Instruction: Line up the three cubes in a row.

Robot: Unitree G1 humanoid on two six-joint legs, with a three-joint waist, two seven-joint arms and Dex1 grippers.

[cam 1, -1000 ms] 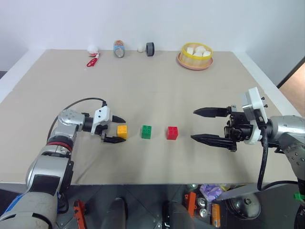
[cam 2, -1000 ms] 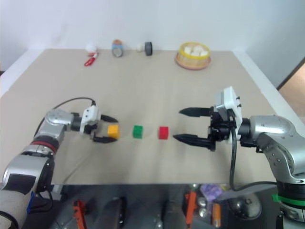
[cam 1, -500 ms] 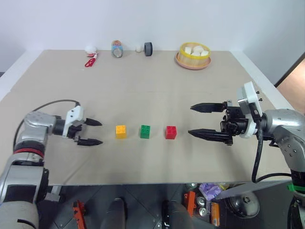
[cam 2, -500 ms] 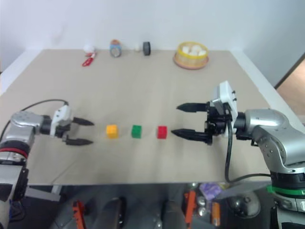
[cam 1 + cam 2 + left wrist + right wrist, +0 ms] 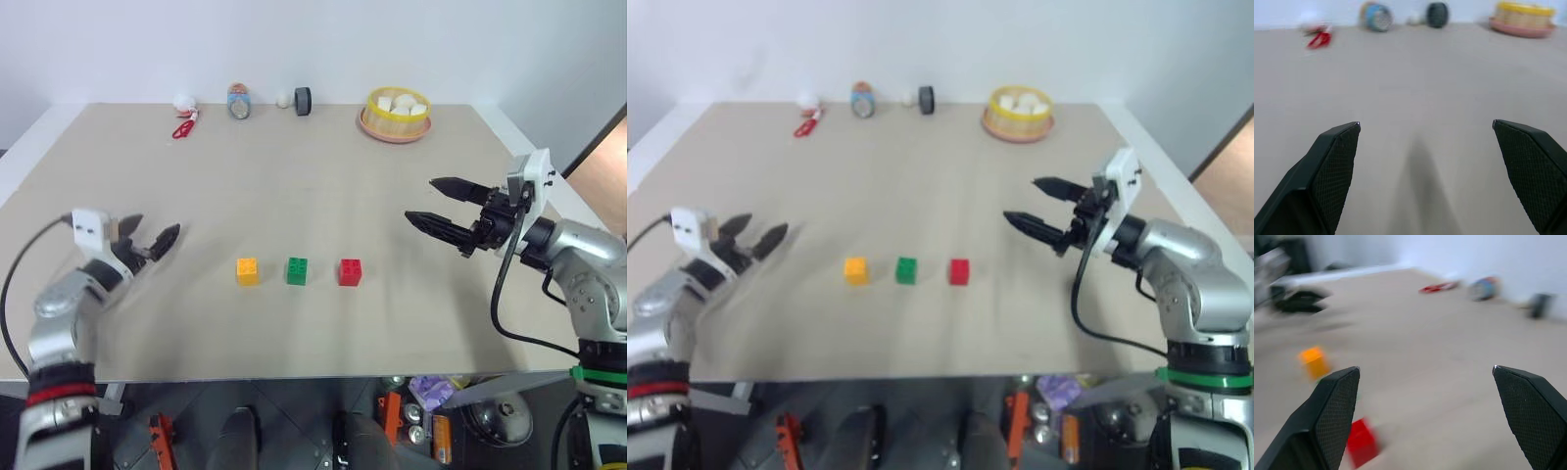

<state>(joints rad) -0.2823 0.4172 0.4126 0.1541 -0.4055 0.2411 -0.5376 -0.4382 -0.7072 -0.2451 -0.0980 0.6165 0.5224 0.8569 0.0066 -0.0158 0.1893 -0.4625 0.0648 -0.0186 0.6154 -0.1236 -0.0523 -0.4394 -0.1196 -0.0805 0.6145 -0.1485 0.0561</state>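
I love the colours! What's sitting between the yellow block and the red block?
The green cube sits between the orange-yellow cube and the red cube, gaps on both sides, seen in the left eye view.

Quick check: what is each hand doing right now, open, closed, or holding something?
Left hand: open, holding nothing, apart from the cubes.
Right hand: open, holding nothing, above the table.

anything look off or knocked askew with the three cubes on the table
Nothing stands out. The orange-yellow cube, green cube and red cube sit upright in an even, straight row, apart from each other. Both grippers are clear of them, jaws open.
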